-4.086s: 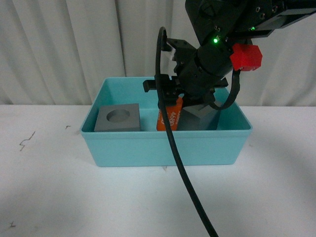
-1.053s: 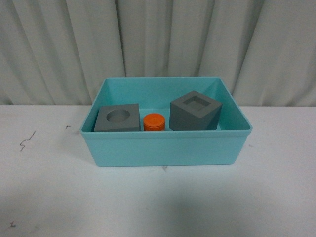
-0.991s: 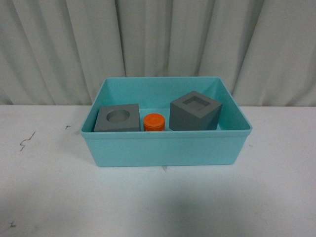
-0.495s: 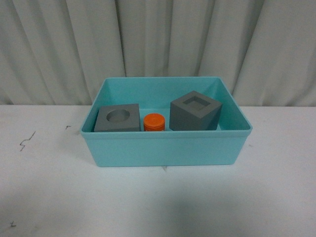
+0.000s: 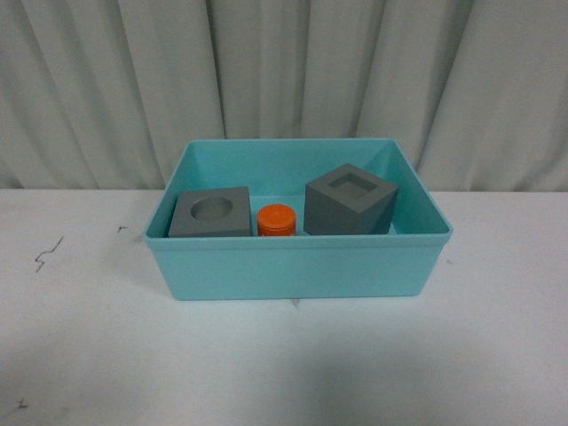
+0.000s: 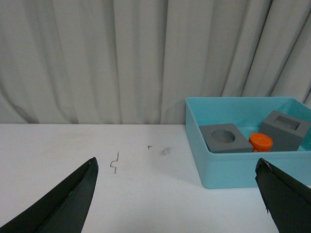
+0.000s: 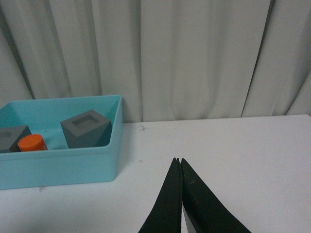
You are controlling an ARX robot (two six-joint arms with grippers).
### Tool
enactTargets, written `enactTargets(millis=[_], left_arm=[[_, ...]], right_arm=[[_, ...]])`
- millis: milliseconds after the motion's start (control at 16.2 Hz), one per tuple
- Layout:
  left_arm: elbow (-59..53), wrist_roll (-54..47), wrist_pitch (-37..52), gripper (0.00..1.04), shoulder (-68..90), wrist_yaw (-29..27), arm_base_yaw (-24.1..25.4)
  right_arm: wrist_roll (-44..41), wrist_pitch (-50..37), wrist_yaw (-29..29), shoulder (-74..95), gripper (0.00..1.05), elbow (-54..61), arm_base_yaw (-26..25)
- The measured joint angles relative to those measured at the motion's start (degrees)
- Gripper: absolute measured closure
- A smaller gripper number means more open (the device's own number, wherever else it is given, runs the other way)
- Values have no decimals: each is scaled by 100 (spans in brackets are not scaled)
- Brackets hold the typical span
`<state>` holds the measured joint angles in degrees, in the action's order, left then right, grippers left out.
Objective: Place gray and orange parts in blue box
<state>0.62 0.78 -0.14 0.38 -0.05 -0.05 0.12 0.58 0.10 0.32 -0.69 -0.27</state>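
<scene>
White table (image 5: 284,364) with small dark marks (image 5: 46,253) near its left edge. Pale curtain (image 5: 284,80) hangs behind table.

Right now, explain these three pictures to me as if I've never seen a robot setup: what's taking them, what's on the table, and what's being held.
This is a two-armed robot at a white table. One picture comes from a camera on its body, looking ahead; neither arm shows there. The other two come from cameras on its wrists.

On the table stands a blue box. Inside it are a gray cube with a round recess, an orange cylinder and a gray cube with a square recess, which sits tilted.

The dark shapes in the wrist views are gripper fingers. The left gripper is spread wide open; the right gripper is closed. Neither holds anything.
</scene>
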Motion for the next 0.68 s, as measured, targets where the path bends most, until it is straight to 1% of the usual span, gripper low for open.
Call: enactTargets(millis=[186,248,310,433,495,681], left_arm=[[0,0,-2,7,0,4,0],[0,0,-4,7,0,4,0],[0,0,-4,7,0,4,0],[0,0,-4,7,0,4,0],[0,0,-2,7,0,4,0],[0,0,-4,7,0,4,0]], right_arm=[[2,-37,-4,-9,103,0,0],[-2,-37,-2,-9,93,0,0],[-2,-37,-2,-9,69,0,0],[-2,-37,-2,-9,18,0,0],[0,-37,-2,-9,7,0,0],[0,-37,-2,-9,6,0,0]])
